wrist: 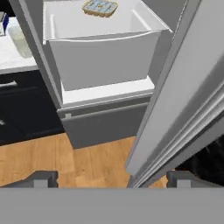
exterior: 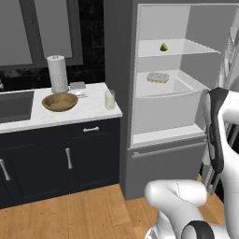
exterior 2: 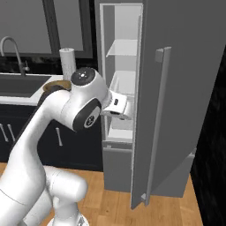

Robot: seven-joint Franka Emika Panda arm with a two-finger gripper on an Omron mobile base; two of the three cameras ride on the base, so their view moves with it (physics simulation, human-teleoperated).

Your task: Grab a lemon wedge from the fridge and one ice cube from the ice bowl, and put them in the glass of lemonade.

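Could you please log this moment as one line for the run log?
fridge: door open | lemon wedge: upper shelf | end effector: open, empty, low by door | glass of lemonade: on counter

White rounded arm w/ dark joints.

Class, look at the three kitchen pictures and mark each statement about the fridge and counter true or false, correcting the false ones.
1. The fridge door stands open. True.
2. The lemon wedge lies in the ice bowl. False: it sits on the upper fridge shelf.
3. The glass of lemonade stands on the counter near the fridge. True.
4. The tray of food is on the floor. False: it rests on the fridge shelf below the lemon wedge.
5. The fingers grip the lemon wedge. False: they are spread apart with nothing between them.
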